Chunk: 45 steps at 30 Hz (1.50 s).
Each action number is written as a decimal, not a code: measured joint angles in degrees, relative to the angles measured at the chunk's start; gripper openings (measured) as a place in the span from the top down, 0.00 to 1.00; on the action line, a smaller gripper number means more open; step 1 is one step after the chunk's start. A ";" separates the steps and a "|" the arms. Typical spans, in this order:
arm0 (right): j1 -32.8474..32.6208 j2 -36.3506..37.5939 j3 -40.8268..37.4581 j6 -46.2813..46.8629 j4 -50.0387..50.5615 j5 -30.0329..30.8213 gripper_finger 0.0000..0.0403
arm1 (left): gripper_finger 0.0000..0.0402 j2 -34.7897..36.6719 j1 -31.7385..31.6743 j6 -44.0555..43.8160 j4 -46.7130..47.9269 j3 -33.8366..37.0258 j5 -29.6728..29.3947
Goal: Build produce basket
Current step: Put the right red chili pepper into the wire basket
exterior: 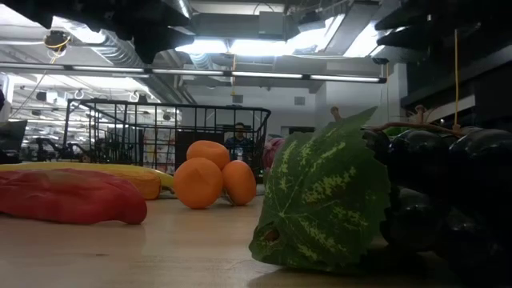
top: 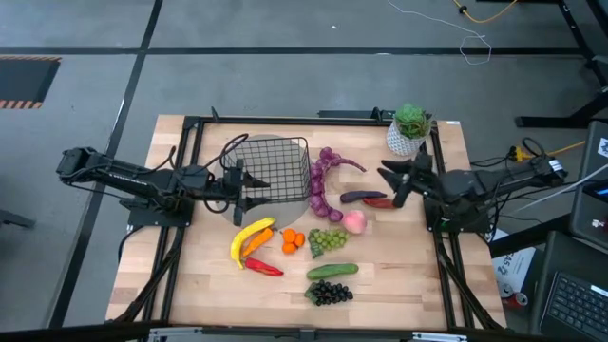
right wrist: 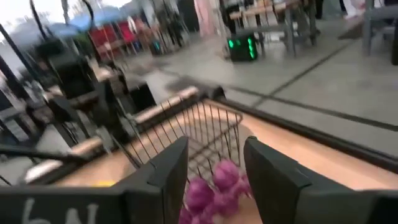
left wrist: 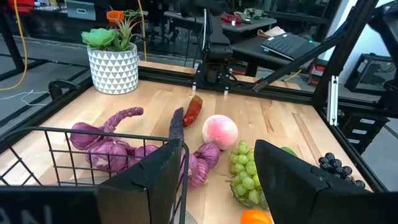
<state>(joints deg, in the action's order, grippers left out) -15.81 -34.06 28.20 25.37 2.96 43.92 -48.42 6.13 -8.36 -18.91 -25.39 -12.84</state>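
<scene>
**Empty basket, produce still spread across the worktop**

While the basket (top: 273,169) sits toward the back of the worktop (top: 190,285) with nothing visible inside it, all the produce lies outside it. The left hand (top: 239,182) is by the basket, its fingers standing wide apart; whether they touch the wire I cannot tell. The right hand (top: 399,180) hovers near the back right, by the white pot with a plant (top: 408,130), its fingers parted and holding nothing.

The purple string of bulbs (top: 321,180) curls against the basket's right side. A dark aubergine-like piece (top: 359,197) and a red chilli (top: 380,201) lie just beside the right hand, with the pink peach (top: 353,221) near them. In front of the basket are the yellow banana (top: 249,235), the orange pieces (top: 292,239), the green grapes (top: 328,239), another red chilli (top: 263,267), the cucumber (top: 332,271) and the dark grapes (top: 329,294).

These look like light toy pieces. The peach and oranges are round and probably smooth, so they may roll or squirt out; grip them across the middle. The banana, cucumber and chillies are best taken across their narrow width at mid-length. The grape bunches and bulb string are lumpy and likely to dangle; pinch a central cluster. The basket is stiff wire and light, so it may slide when nudged; its rim is the place to hold it.
</scene>
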 joint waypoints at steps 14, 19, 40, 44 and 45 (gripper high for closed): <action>-0.01 -17.19 4.48 0.46 3.92 -4.36 0.61 | 0.50 0.00 0.00 -0.24 -0.01 0.00 -0.02; 0.14 -21.10 4.51 9.55 9.97 -6.58 0.61 | 0.50 0.00 0.00 -0.24 -0.01 0.00 -0.05; 12.20 -25.72 4.51 33.93 26.49 -23.52 0.61 | 0.50 0.00 -0.01 -0.46 -0.01 0.02 -2.99; 13.14 -27.11 4.51 35.83 26.87 -23.96 0.61 | 0.50 0.01 -0.01 -0.46 -0.01 0.02 -2.99; 13.34 -27.81 4.51 36.28 26.98 -24.49 0.61 | 0.50 0.00 -0.01 -0.46 -0.01 0.02 -2.99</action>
<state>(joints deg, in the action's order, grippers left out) -2.47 -61.86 32.71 61.64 29.94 19.43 -48.42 6.12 -8.82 -18.92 -25.36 -15.84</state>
